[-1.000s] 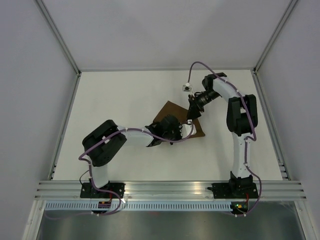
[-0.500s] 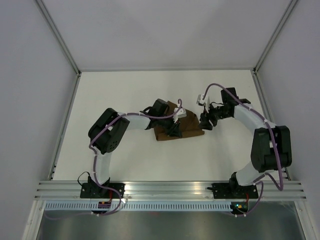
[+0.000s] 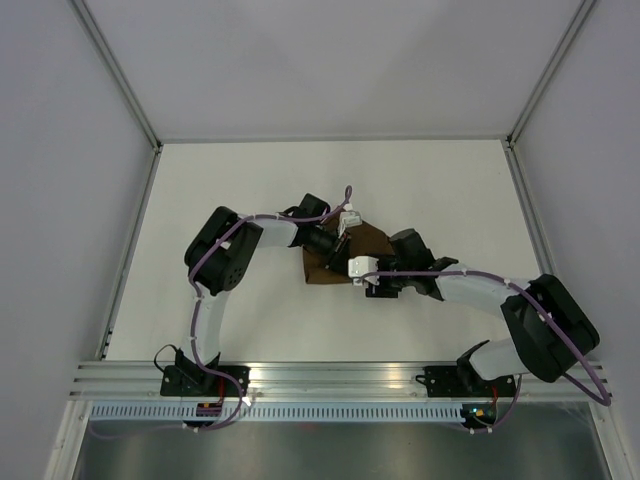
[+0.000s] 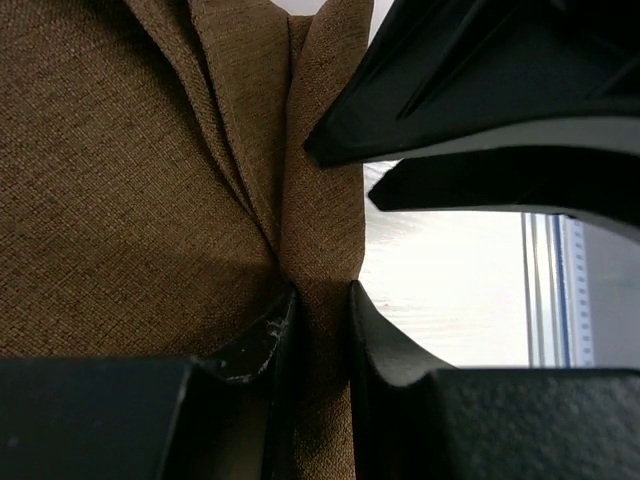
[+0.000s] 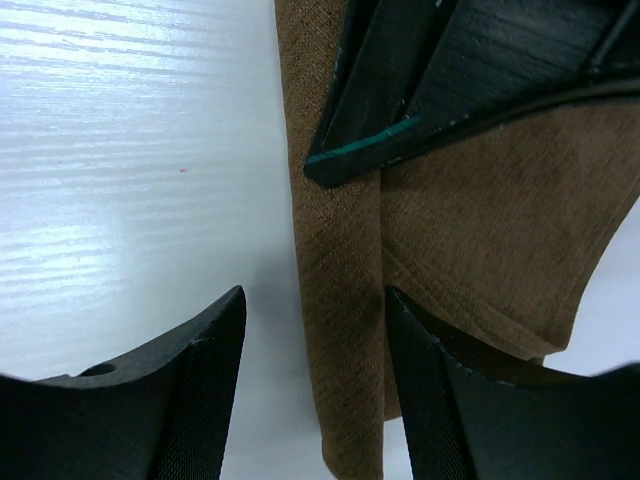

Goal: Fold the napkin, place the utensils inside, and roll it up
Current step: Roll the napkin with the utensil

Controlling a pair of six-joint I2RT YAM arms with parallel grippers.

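- Your left claw [image 4: 322,300] pinches a fold of the napkin [image 4: 150,170]; only its wrist view shows that.
- Your right claw [image 5: 315,300] stands open astride the napkin's edge, one finger over the worktop [image 5: 120,150].
- From above, the napkin lies mid-worktop, under both claws.

The top external camera hangs high above and behind the arm bases, facing down and away, and takes in the whole table [image 3: 250,180] out to its far wall. The left wrist camera sits very close over the napkin [image 4: 130,180], looking past the left gripper [image 4: 320,310]. The right wrist camera, just as close, looks past the right gripper [image 5: 315,310] at cloth edge and bare tabletop. All three views share the napkin's folded edge
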